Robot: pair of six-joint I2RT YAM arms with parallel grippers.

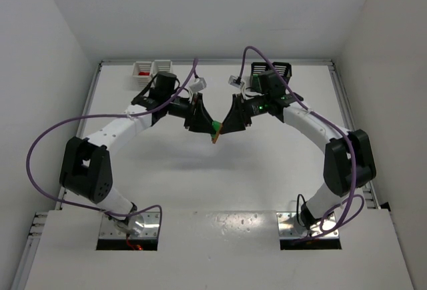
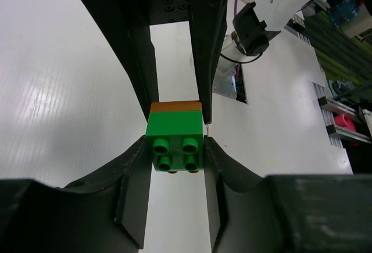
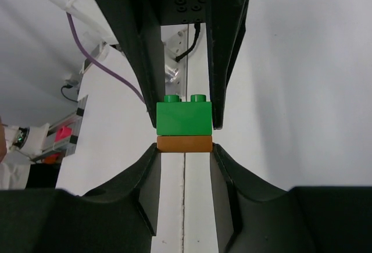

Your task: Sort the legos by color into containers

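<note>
Mid-frame above the surface (image 1: 267,163), the left hand (image 2: 176,148) clenches the green brick (image 2: 174,139) and the right hand (image 3: 185,150) the orange brick (image 3: 185,143) joined to it; next, likely a straight pull apart.

Glossy smooth plastic green brick (image 2: 175,141) and brown brick (image 3: 185,143); faintly sheeny white table (image 2: 64,90)

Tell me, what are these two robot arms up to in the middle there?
The two arms meet above the table, sharing one small joined block. The left gripper clamps the green brick, and the right gripper clamps the orange-brown brick stuck to it, probably to pull them apart. The white bins and black bins sit at the far edge; one white bin holds a red piece.
</note>
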